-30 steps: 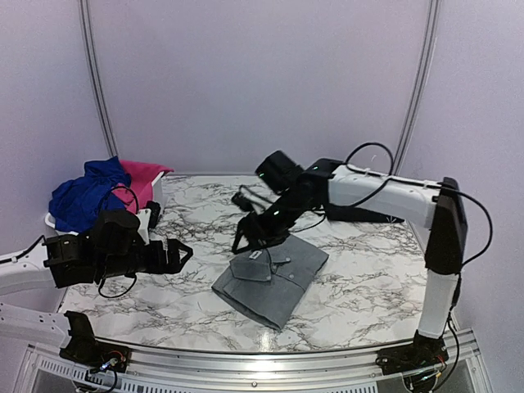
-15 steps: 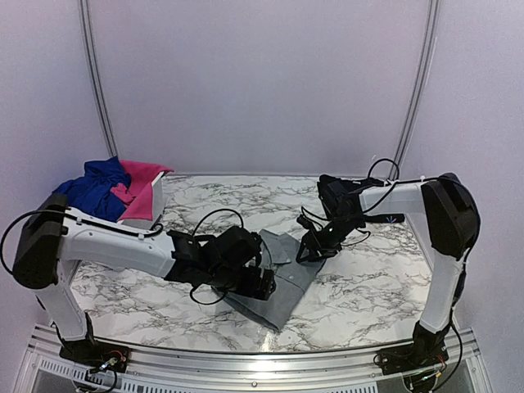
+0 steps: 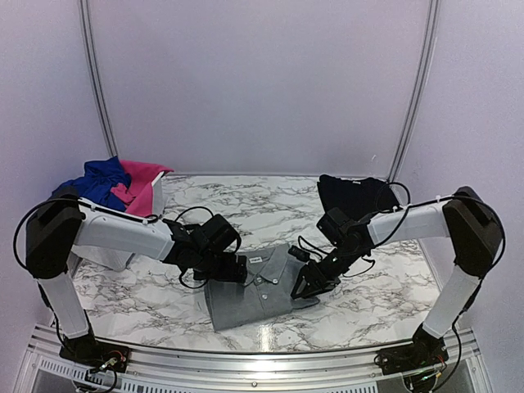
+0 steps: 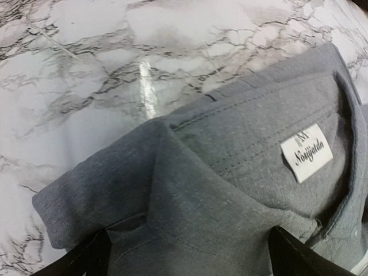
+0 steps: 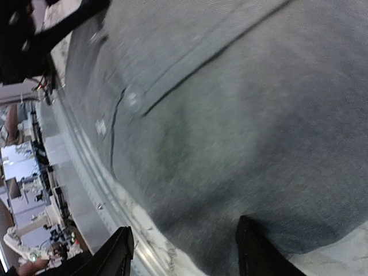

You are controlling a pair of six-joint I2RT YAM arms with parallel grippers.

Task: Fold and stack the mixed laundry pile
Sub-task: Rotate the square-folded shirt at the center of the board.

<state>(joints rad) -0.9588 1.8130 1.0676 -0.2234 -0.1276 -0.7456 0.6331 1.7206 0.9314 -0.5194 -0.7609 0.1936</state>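
I judge we're partway: the grey collared shirt (image 3: 260, 288) lies folded front-centre on the table (image 3: 385, 286), left pincer (image 3: 233, 268) wide open over its collar, right pincer (image 3: 304, 286) half-spread at its edge, neither gripping, with the black garment (image 3: 356, 195) unstacked and the blue piece (image 3: 94, 184) and pink piece (image 3: 143, 180) unfolded in the white basket (image 3: 156, 196).

On the marble table (image 3: 372, 282), a grey shirt (image 3: 254, 299) lies between the left gripper (image 3: 236, 273) and the right gripper (image 3: 301, 288). A black garment (image 3: 356, 195) lies beyond the right one.

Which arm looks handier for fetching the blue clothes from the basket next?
Probably left: the blue clothes and basket sit on its side, and the left pincer is open.
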